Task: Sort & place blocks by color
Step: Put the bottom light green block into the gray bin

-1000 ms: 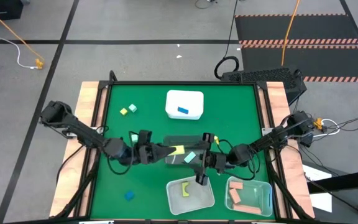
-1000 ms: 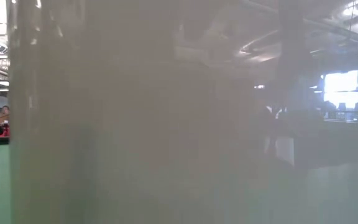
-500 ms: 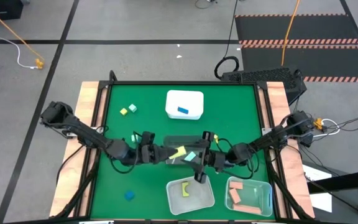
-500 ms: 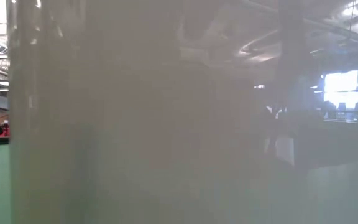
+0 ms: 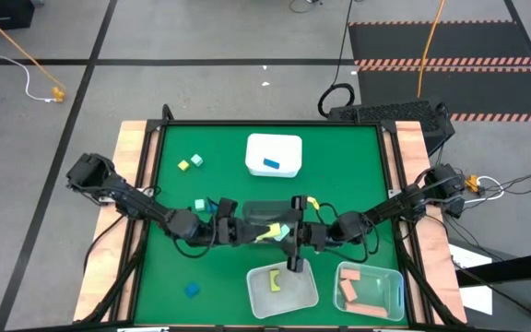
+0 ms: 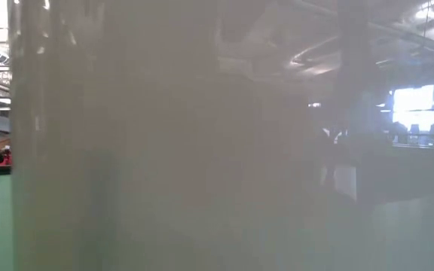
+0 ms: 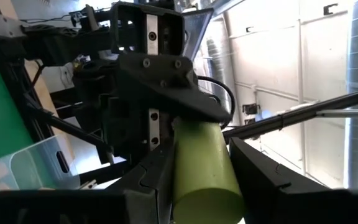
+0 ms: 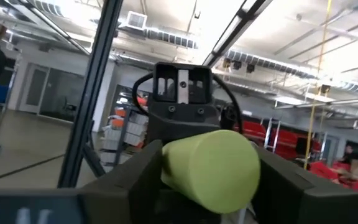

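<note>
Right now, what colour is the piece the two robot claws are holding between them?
Yellow-green. The bar shows best in the right wrist view, pinched by the right gripper; the left gripper grips it too.

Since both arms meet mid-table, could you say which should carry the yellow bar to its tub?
Right: the right gripper, on the yellow bar, sits nearer the yellow-block tub than the left gripper.

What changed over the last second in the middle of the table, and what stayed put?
The two tools closed in on each other: the left tool carried the yellow-green piece rightward, and the right tool came left to meet it. Both wrist views now show that piece between their fingers, so it looks like a handover. The loose blocks and tubs stayed put.
</note>
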Robot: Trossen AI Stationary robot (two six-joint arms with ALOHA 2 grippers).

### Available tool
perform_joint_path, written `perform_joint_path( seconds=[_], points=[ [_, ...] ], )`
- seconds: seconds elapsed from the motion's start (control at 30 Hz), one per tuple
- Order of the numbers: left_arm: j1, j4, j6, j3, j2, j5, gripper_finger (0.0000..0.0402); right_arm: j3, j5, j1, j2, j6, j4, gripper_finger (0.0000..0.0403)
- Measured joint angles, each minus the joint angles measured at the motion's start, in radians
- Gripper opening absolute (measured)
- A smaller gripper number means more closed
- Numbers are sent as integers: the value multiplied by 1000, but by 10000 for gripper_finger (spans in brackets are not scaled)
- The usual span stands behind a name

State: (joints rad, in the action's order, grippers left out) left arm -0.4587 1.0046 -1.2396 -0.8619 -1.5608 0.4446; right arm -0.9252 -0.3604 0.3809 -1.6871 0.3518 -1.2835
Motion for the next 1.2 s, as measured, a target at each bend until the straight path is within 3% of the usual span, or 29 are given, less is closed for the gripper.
perform_joint_path(
  seconds=[0.17,0.37,0.53,0.7,0.83,1.03,1.2],
  points=[
    [-1,0,2,0,1,-8,127,-10,48,1,0,-24,20,114],
    [-2,-3,-3,0,1,-8,129,-11,73,0,0,-102,26,111],
    [-2,-8,8,0,1,-8,225,-11,66,15,14,-129,80,111],
    [-2,-16,8,0,2,-8,317,-11,62,29,125,-239,366,111],
    [0,-27,22,0,1,1,357,-12,74,33,243,-411,645,111],
    [-2,-129,23,0,3,-10,367,-11,92,60,363,-776,938,111],
    [7,-246,13,0,3,-69,346,-11,131,139,349,-963,970,111]
  ],
)
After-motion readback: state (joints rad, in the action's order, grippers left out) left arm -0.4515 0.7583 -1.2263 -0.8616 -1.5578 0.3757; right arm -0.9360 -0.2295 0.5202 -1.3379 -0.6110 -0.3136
